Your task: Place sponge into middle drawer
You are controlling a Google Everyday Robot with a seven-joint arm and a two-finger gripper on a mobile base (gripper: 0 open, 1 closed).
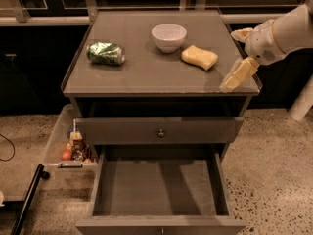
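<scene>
The pale-yellow sponge (199, 57) lies on the cabinet top, just right of the white bowl (168, 36). The middle drawer (159, 190) is pulled out at the bottom of the view, a grey-brown tray with a bare dark bottom. My gripper (238, 73) hangs over the right front corner of the cabinet top, right of and a little nearer than the sponge, apart from it and holding nothing.
A shiny green can (105, 53) lies on its side at the left of the top. The upper drawer (160, 131) with a small brass knob is closed. A clear bin (68, 146) with small items stands on the floor to the left. A dark pole (29, 197) lies at lower left.
</scene>
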